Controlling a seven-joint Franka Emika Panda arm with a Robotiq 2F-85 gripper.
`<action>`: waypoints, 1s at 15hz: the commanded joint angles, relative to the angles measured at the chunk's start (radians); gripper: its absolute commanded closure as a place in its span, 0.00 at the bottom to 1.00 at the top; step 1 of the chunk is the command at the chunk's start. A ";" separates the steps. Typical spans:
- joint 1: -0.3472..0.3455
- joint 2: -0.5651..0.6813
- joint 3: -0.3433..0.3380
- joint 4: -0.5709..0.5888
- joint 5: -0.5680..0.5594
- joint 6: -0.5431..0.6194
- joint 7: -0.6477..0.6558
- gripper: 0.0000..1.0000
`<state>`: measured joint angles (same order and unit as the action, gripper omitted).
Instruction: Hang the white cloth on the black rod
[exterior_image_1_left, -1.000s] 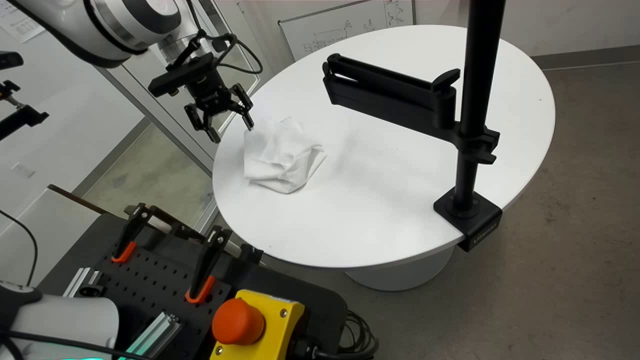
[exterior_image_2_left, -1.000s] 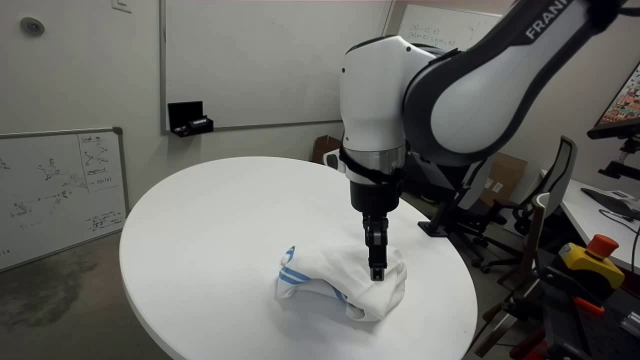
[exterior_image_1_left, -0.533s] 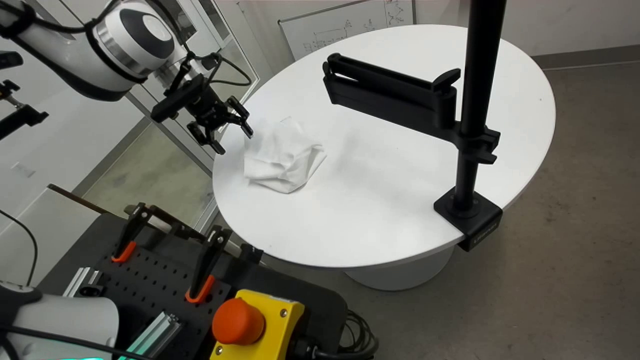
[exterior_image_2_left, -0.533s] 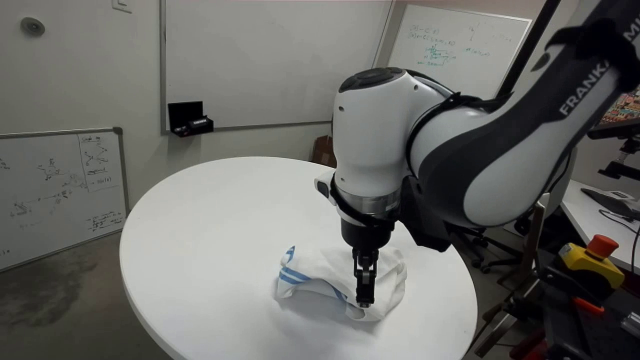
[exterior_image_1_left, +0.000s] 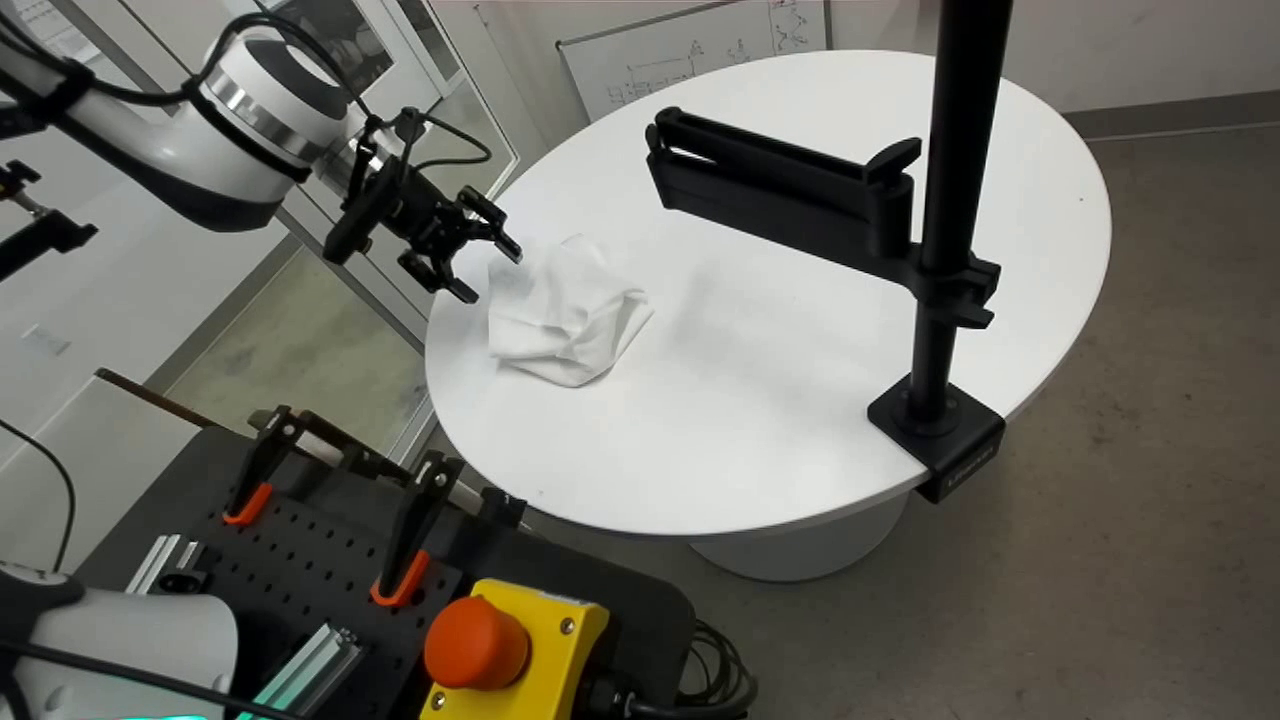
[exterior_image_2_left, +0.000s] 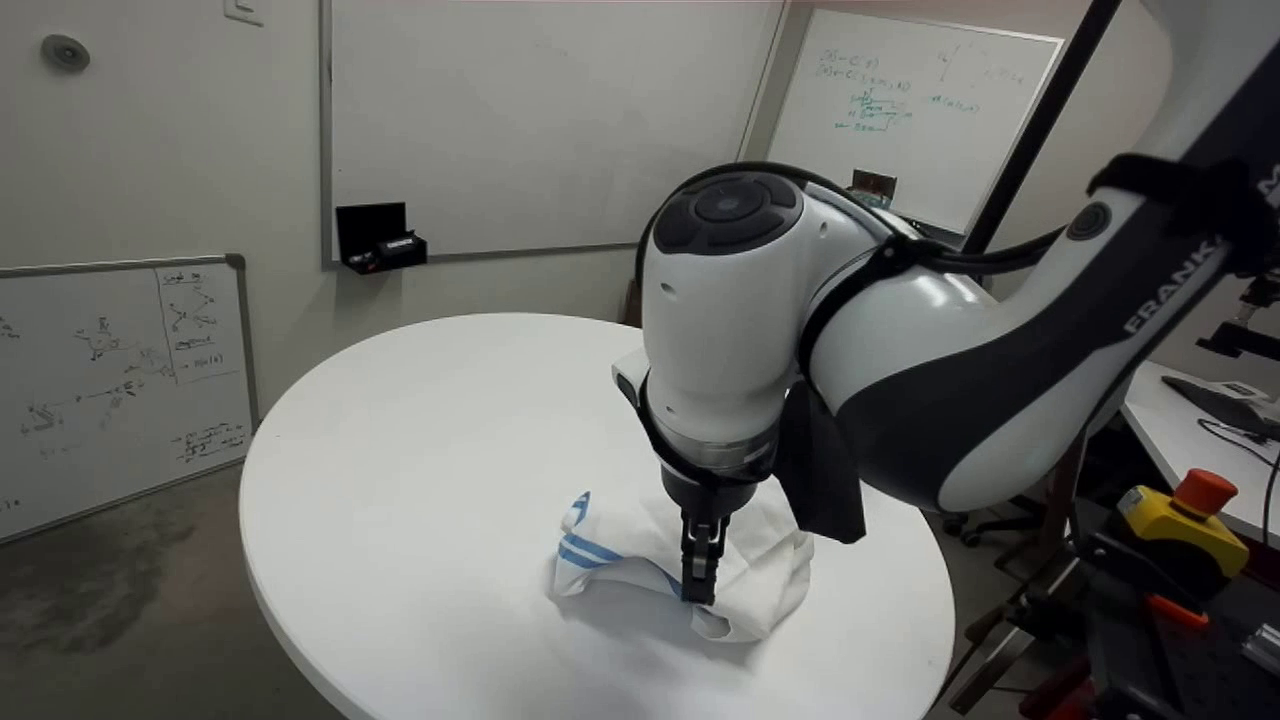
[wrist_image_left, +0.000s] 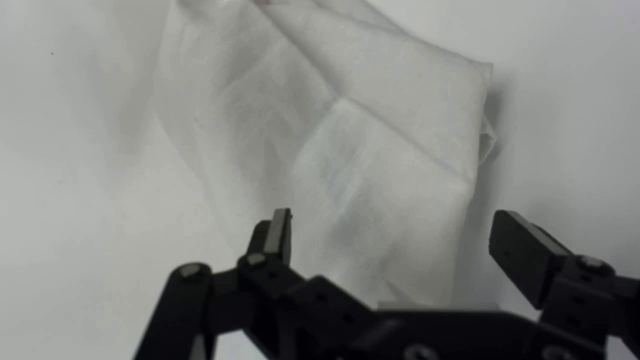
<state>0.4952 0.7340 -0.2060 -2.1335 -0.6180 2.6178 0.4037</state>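
Note:
The white cloth (exterior_image_1_left: 570, 310) lies crumpled on the round table, and blue stripes show at one end of the cloth in an exterior view (exterior_image_2_left: 640, 530). It fills the middle of the wrist view (wrist_image_left: 390, 110). My gripper (exterior_image_1_left: 493, 274) is open and empty, tilted at the cloth's edge. In the wrist view the gripper's fingers (wrist_image_left: 392, 215) are wide apart, with the cloth's folds beyond and between them. In an exterior view the gripper tip (exterior_image_2_left: 698, 592) overlaps the cloth; contact cannot be told. The black rod (exterior_image_1_left: 780, 190) sticks out sideways from a black upright post (exterior_image_1_left: 955, 150).
The post's base is clamped on the edge of the white table (exterior_image_1_left: 750, 440). A dark bench (exterior_image_1_left: 330, 540) with orange-tipped clamps and a yellow box with a red button (exterior_image_1_left: 475, 640) stand beside the table. Whiteboards (exterior_image_2_left: 120, 380) are by the wall.
My gripper has come lower and tilted over, moving toward the cloth. The arm has come down with it. The cloth has not moved and the fingers stay open.

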 joint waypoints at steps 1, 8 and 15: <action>-0.005 0.075 0.007 0.069 -0.009 -0.014 0.026 0.00; -0.013 0.133 0.005 0.111 0.007 -0.025 0.010 0.38; -0.017 0.076 0.003 0.052 0.007 -0.008 0.013 0.92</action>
<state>0.4834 0.8500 -0.2050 -2.0492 -0.6145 2.6137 0.4107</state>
